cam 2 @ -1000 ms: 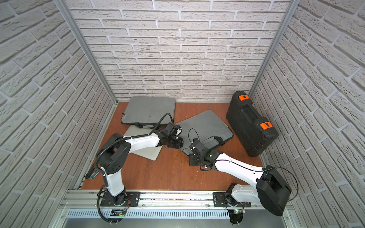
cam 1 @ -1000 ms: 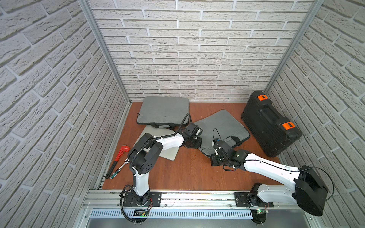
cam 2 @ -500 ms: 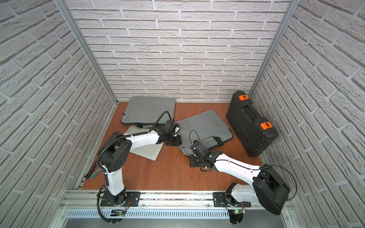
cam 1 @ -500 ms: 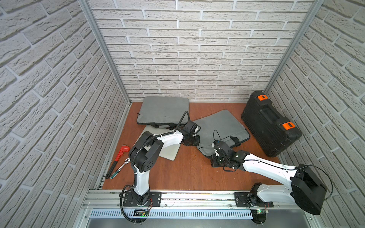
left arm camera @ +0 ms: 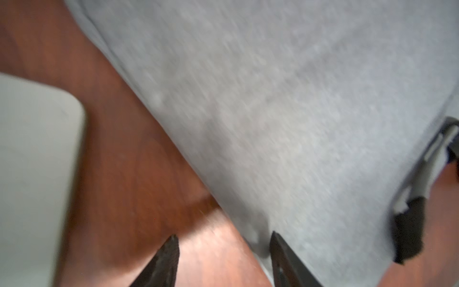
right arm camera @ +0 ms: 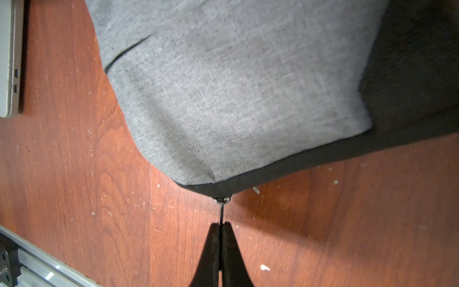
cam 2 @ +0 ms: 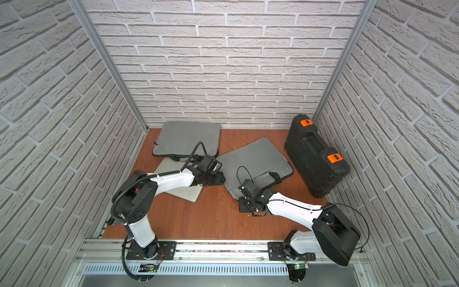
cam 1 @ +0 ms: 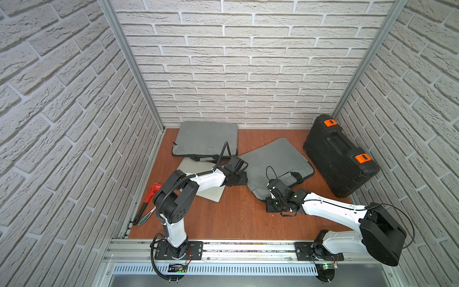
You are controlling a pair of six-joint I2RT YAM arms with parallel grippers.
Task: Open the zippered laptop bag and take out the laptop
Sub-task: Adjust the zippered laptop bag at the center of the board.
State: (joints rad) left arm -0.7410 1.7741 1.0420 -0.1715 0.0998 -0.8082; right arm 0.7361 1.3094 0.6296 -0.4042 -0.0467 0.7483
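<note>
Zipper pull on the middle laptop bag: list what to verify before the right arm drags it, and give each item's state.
1. Right claw shut on the zipper pull: ok.
2. Pull runs straight from the slider to the claw: ok.
3. Left claw pinning the laptop bag: not ok; it stands open astride the bag's edge, gripping nothing.
4. Silver laptop apart from the bag: ok.
5. How far the zipper is already open: cannot tell.

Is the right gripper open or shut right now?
Shut: fingers of the right gripper pinch the zipper pull on the gray bag.
</note>
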